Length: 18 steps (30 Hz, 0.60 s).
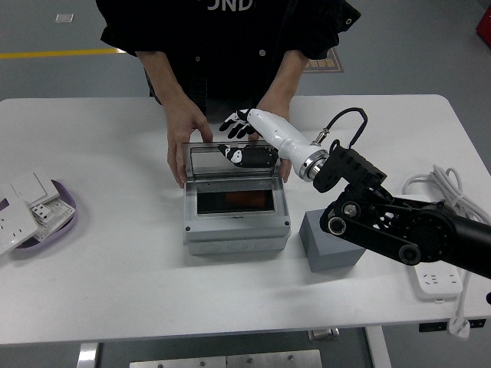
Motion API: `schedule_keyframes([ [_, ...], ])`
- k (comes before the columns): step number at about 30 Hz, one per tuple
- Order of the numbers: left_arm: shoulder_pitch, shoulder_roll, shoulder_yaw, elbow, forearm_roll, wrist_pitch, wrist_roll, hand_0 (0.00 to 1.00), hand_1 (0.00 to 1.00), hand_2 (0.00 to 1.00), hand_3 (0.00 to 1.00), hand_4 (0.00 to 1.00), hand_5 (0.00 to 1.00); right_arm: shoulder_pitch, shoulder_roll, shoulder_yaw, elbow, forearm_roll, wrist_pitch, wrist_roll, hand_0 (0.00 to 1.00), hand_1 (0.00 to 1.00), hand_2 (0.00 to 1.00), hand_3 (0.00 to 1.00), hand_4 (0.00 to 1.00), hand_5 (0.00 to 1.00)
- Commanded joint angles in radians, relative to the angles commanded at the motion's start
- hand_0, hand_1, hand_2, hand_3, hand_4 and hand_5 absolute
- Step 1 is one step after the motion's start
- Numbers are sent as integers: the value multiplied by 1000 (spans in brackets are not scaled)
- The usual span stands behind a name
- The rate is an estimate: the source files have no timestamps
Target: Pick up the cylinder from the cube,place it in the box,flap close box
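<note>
White table (100, 276); cylinder (244, 201) seemingly inside box (235, 222), below right hand (247, 138)

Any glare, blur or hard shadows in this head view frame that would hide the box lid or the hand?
Head view: even overhead light, soft shadows only; the box lid's clear panel shows faint reflections; right hand is sharp, no motion blur; slight wide-angle bend at the table edges.

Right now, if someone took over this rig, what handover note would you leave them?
Right hand: fingers open, at the top edge of the box's raised lid, holding nothing.
Left hand: not in view.
Person's hands are at the sides of the box's raised lid.
Reddish cylinder lies inside the box; grey cube is bare.
Done: pick and place.
Left: flap the lid shut.
</note>
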Motion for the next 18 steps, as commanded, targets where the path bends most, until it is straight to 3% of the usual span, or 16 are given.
schedule_keyframes([
  [5,0,0,-3,0,3,0,0,597,621,617,639,699,211,-27,-20,-6,60,-38,-6,-9,639,604,591,643,639,361],
  [13,3,1,-12,0,9,1,1,598,621,615,636,696,217,-84,-89,-2,220,-143,-9,-51,633,602,591,643,634,356],
  [18,5,0,-20,0,14,2,2,598,621,615,634,692,216,-130,-102,-34,249,-134,-6,-55,629,602,588,643,632,360],
])
